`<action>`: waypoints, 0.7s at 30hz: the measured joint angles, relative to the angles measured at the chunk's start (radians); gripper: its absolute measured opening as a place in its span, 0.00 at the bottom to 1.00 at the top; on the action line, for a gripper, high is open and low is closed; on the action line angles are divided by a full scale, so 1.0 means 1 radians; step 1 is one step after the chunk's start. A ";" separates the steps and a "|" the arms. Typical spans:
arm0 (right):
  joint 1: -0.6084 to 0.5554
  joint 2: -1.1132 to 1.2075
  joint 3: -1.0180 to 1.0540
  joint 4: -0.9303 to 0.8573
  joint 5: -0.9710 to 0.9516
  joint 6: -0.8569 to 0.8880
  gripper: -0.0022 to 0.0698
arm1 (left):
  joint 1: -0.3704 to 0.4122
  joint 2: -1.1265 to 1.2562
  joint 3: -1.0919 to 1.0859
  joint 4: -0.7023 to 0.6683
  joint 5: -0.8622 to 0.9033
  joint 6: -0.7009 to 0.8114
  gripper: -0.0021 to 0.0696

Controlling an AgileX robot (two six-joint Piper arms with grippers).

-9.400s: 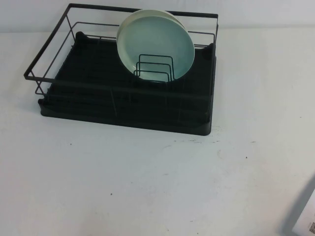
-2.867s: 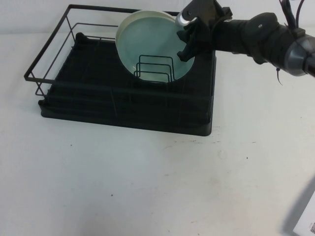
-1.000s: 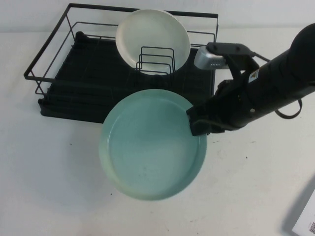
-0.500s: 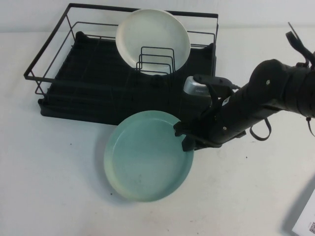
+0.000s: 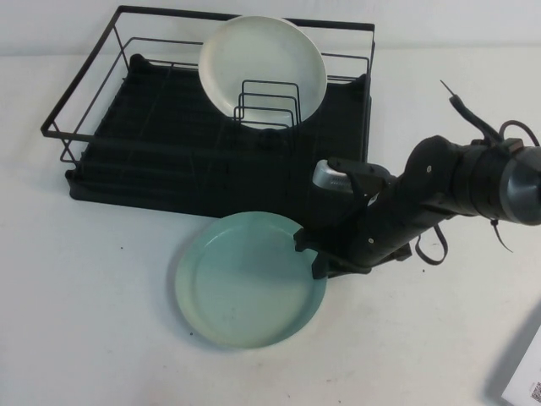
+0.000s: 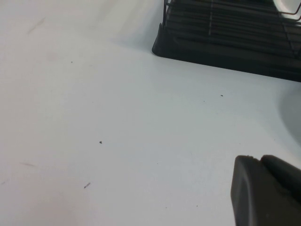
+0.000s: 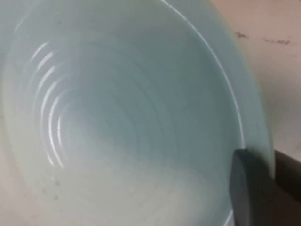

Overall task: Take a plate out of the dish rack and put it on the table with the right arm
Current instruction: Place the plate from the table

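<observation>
The plate (image 5: 248,280) lies flat on the table (image 5: 101,338), in the near middle of the high view, its hollow side up. Its far rim comes just up to the near edge of the dish rack (image 5: 220,161); whether the two touch cannot be told. The right gripper (image 5: 314,250) sits at the plate's two o'clock, clamped on the rim there: one dark finger (image 7: 249,193) lies over the inside of the rim in the right wrist view, with the pale green basin (image 7: 117,117) filling nearly all of that picture. So the plate stretches away from the gripper toward eight o'clock, and the right arm (image 5: 456,190) reaches in low from three o'clock, its silver-grey part just beyond the gripper.

The left gripper (image 6: 265,190) shows only as a dark corner in the left wrist view, hovering above bare table near a corner of the rack's black tray (image 6: 225,52); its fingers are closed.

Farther off, at twelve o'clock from the plate, the rack stands wide and dark on its tray. In its far half a cream-white plate (image 5: 262,63) stands on edge, propped among the upright wire dividers (image 5: 266,106), well apart from the green one.
</observation>
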 joint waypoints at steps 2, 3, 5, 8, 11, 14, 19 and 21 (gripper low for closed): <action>0.000 0.002 0.000 -0.013 -0.003 0.000 0.05 | 0.000 0.000 0.000 0.000 0.000 0.000 0.02; 0.000 0.004 0.000 -0.023 -0.008 0.000 0.08 | 0.000 0.000 0.000 0.000 0.000 0.000 0.02; 0.000 0.006 0.000 -0.035 -0.018 0.000 0.17 | 0.000 0.000 0.000 0.000 0.000 0.000 0.02; 0.000 0.006 0.000 -0.043 -0.033 0.000 0.35 | 0.000 0.000 0.000 0.000 0.000 0.000 0.02; 0.000 0.006 0.000 -0.043 -0.037 0.000 0.50 | 0.000 0.000 0.000 0.000 0.000 0.000 0.02; 0.000 -0.001 -0.010 -0.063 -0.012 0.000 0.54 | 0.000 0.000 0.000 0.000 0.000 0.000 0.02; 0.000 -0.092 -0.055 -0.139 0.131 0.000 0.39 | 0.000 0.000 0.000 0.000 0.000 0.000 0.02; 0.000 -0.152 -0.060 -0.170 0.192 0.002 0.30 | 0.000 0.000 0.000 0.000 0.000 0.000 0.02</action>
